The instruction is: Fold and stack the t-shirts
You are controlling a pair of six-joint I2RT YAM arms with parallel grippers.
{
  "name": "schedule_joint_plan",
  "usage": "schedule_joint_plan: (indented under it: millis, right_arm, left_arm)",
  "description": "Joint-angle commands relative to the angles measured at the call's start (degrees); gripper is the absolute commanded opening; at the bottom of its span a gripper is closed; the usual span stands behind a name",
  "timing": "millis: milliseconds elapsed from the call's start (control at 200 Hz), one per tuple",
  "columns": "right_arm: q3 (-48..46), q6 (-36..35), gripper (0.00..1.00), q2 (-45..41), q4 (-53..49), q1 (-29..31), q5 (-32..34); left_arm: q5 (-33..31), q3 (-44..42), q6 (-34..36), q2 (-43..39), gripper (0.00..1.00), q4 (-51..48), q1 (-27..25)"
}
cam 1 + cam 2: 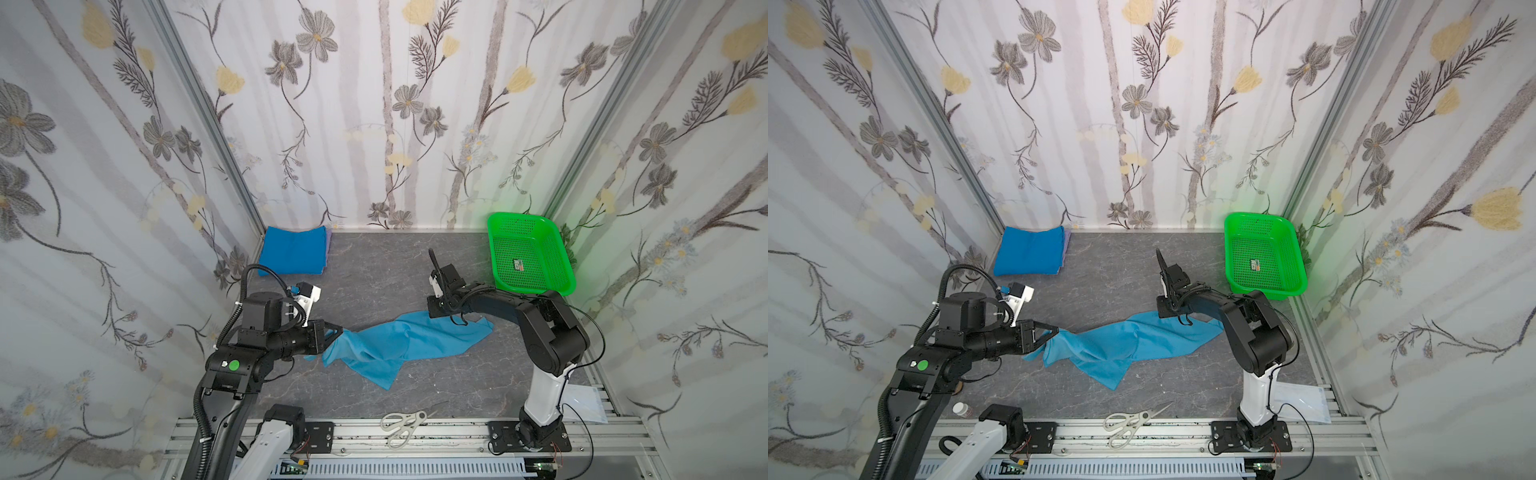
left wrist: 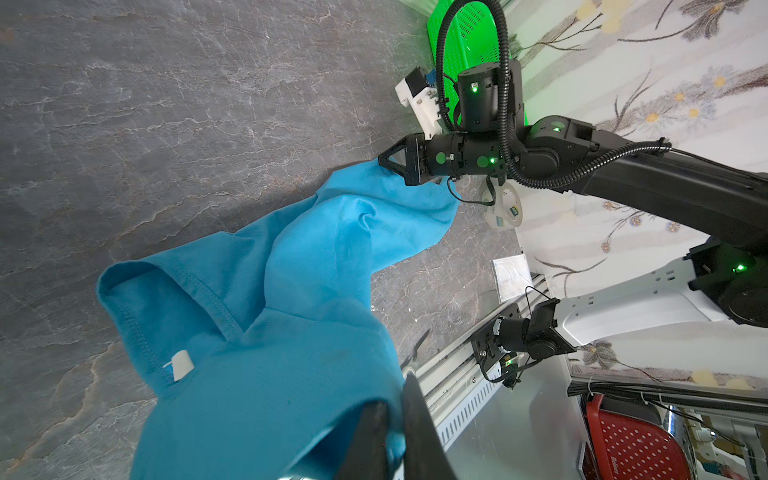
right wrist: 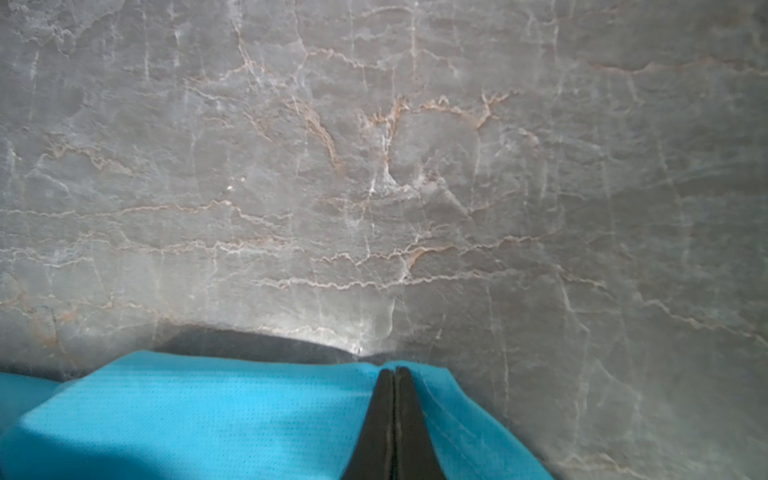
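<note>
Progress looks well past halfway, in my judgement: a folded stack (image 1: 293, 249) sits at 11 o'clock on the table (image 1: 374, 270), royal blue on top with a lilac edge peeping out beneath. The green basket (image 1: 536, 249) at 1 o'clock holds no cloth, only a small sticker. What is left is the sky-blue t-shirt (image 1: 399, 340), which lies unfolded and rumpled across the middle of the table, drawn out from 9 o'clock towards 3 o'clock. It has yet to be spread flat, folded and carried to the stack. The left jaws are closed on the shirt's 9 o'clock end, with cloth bunched between them. The right jaws are pressed together on a hem towards the shirt's 2 o'clock side, as the right wrist view shows. How many shirts the stack holds cannot be counted from here. In both top views the right arm (image 1: 498, 301) covers its own jaws. The white neck label (image 2: 180, 365) shows only in the left wrist view. Which corner or seam each side has gripped I cannot tell, and the layers under the shirt's folds are hidden.
</note>
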Motion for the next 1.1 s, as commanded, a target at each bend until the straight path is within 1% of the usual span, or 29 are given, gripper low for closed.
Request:
schedule_joint_plan:
  millis: [0, 150, 260, 385, 475, 585, 640, 680, 784, 834, 884, 959, 1019, 1094]
  right_arm:
    - [0.36, 0.43, 0.0, -4.04, 1.14, 0.15, 1.15]
    - [1.71, -0.86, 0.0, -12.55, 1.04, 0.3, 2.35]
    - [2.84, -1.69, 0.0, -17.05, -0.3, -0.04, 3.3]
    - [3.4, -2.9, 0.0, -22.57, -0.79, -0.63, 3.95]
    - [4.69, -3.19, 0.0, -28.86, -1.73, -2.24, 6.38]
    - [7.39, -5.78, 0.0, -34.57, -3.57, -5.85, 8.29]
    - [9.3, -6.82, 0.0, -35.91, -4.59, -8.06, 7.77]
    - [10.59, -7.09, 0.0, -36.13, -4.96, -9.71, 6.51]
    - [15.41, -7.32, 0.0, -33.4, -4.55, -12.93, 1.36]
    - [19.42, -7.26, 0.0, -30.66, -4.38, -13.74, -0.29]
    - [23.39, -7.02, 0.0, -28.1, -3.08, -14.33, -1.59]
    - [27.87, -6.93, 0.0, -25.78, -1.07, -14.72, -3.27]
    - [29.4, -7.12, 0.0, -25.62, -0.45, -14.93, -3.8]
    - [26.89, -7.51, 0.0, -27.65, 0.33, -14.91, -4.79]
  left_arm:
    - [-0.15, 0.32, 0.69, 0.45, 0.11, 2.17, 0.04]
    - [-0.67, 1.0, 1.1, 1.65, 0.11, 3.2, 0.02]
    - [-1.06, 1.64, 1.23, 2.45, 0.11, 4.19, 0.03]
    - [-4.21, 2.86, 1.65, 3.55, 0.1, 5.69, 0.0]
    - [-10.89, 5.21, 2.2, 5.2, 0.1, 6.4, 0.11]
    - [-21.48, 10.99, 2.9, 9.47, 0.09, 7.13, 0.57]
    - [-25.63, 14.57, 2.52, 12.33, 0.08, 8.05, 1.22]
    - [-27.03, 17.29, 2.26, 14.59, 0.08, 9.06, 1.77]
    - [-25.61, 25.2, 2.78, 22.24, 0.08, 13.58, 2.74]
    - [-24.42, 31.87, 3.14, 27.17, 0.08, 14.71, 2.9]
    - [-22.68, 38.58, 3.54, 32.7, 0.05, 14.65, 2.98]
    - [-19.7, 48.52, 3.57, 37.88, 0.01, 13.16, 3.01]
    - [-18.81, 50.55, 3.4, 38.32, 0.01, 13.21, 2.99]
    - [-19.75, 46.28, 4.15, 35.25, 0.02, 14.15, 3.08]
